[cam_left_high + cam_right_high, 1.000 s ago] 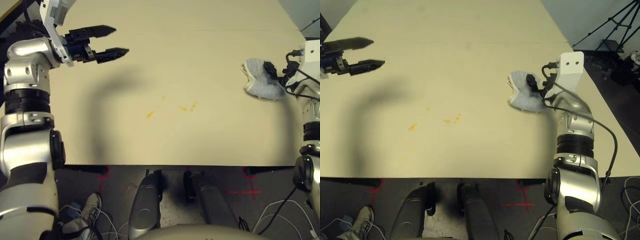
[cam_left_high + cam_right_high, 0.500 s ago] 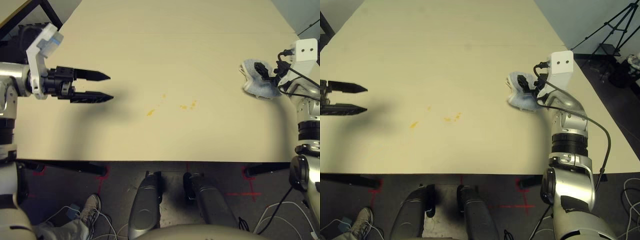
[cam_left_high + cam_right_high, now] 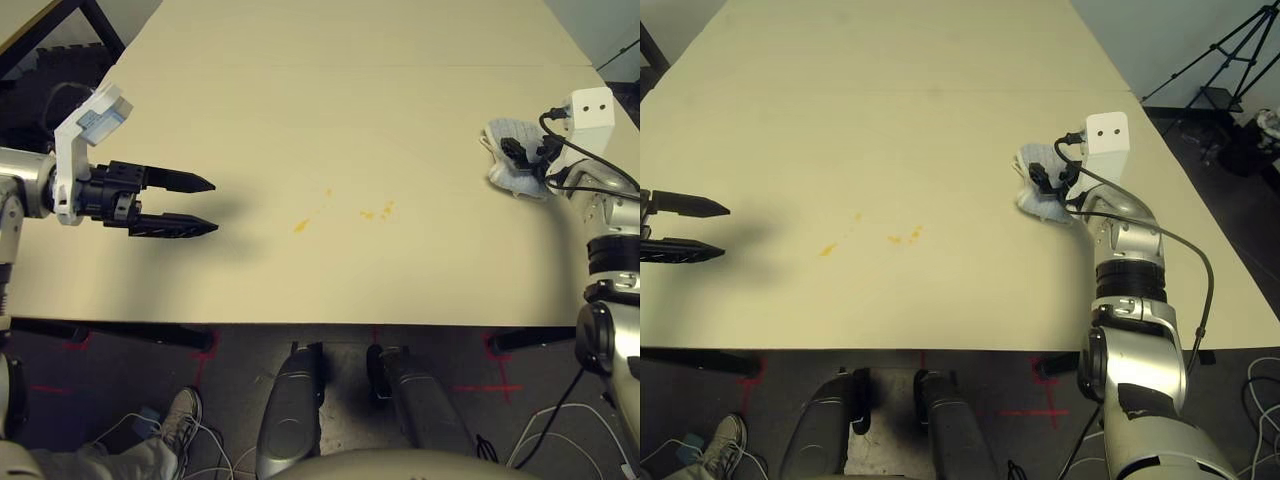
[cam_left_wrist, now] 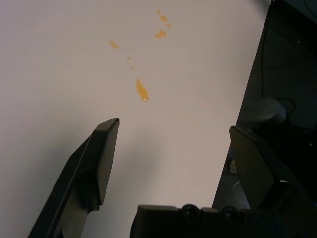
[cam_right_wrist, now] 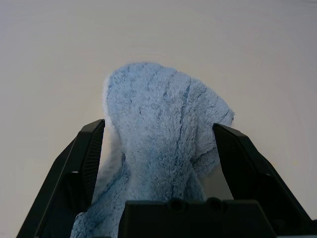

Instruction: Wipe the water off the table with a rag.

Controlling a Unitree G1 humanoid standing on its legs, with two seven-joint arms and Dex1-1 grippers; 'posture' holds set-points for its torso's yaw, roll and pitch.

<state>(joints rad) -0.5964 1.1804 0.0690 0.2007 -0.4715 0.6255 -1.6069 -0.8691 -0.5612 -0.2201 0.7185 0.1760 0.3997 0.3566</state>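
The rag, a bunched grey-blue terry cloth, lies near the right edge of the pale table. My right gripper is open, one finger on each side of the rag's raised fold, with narrow gaps to the cloth. The water is a few small orange-yellow droplets in the table's middle, with more droplets a little to the right; the left wrist view shows the water ahead of the fingers. My left gripper hovers open and empty over the near left, pointing at the droplets.
A thin seam crosses the table's far part. The near edge drops to a floor with red tape marks, cables and a person's shoe. A tripod stands beyond the right edge.
My left arm has swung down from the far left toward the near left edge, gripper still open. The right gripper has shifted slightly farther over the rag, which stays in place.
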